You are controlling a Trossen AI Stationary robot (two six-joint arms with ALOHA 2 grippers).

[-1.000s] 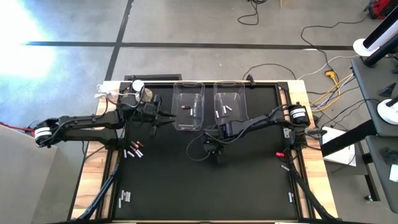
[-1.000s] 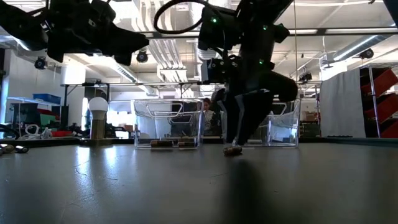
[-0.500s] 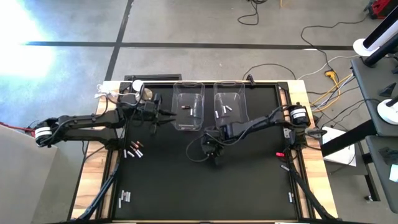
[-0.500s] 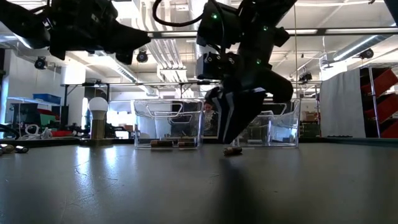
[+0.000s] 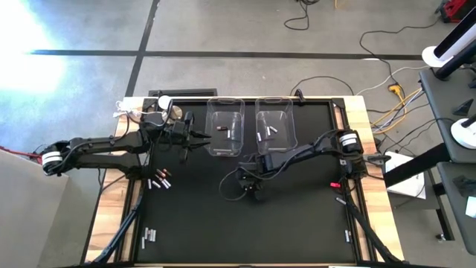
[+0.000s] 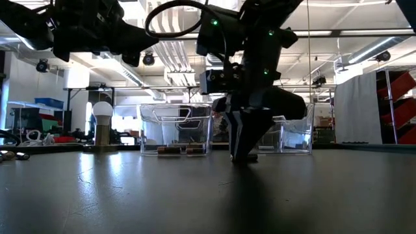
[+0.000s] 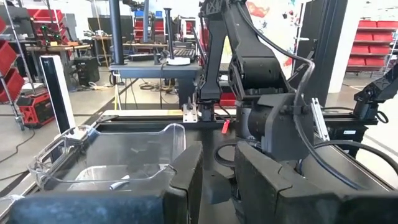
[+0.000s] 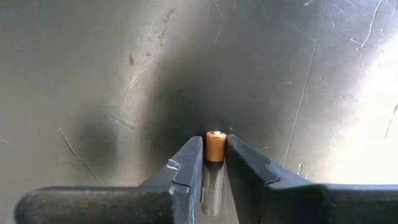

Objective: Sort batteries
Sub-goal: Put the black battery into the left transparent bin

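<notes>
Down on the black table before the two clear plastic bins, the right claw pinches a small copper-capped cylindrical battery; the pick looks made, so next comes lifting it to its matching bin, while the left claw, nearly closed and empty, hovers beside the bins.

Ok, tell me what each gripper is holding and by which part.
Right gripper pinches a battery across its sides, copper end protruding. Left gripper holds nothing visible.

A black table top with a pale wood edge. Clear bins. A grey battery with an orange tip, between dark fingers.
</notes>
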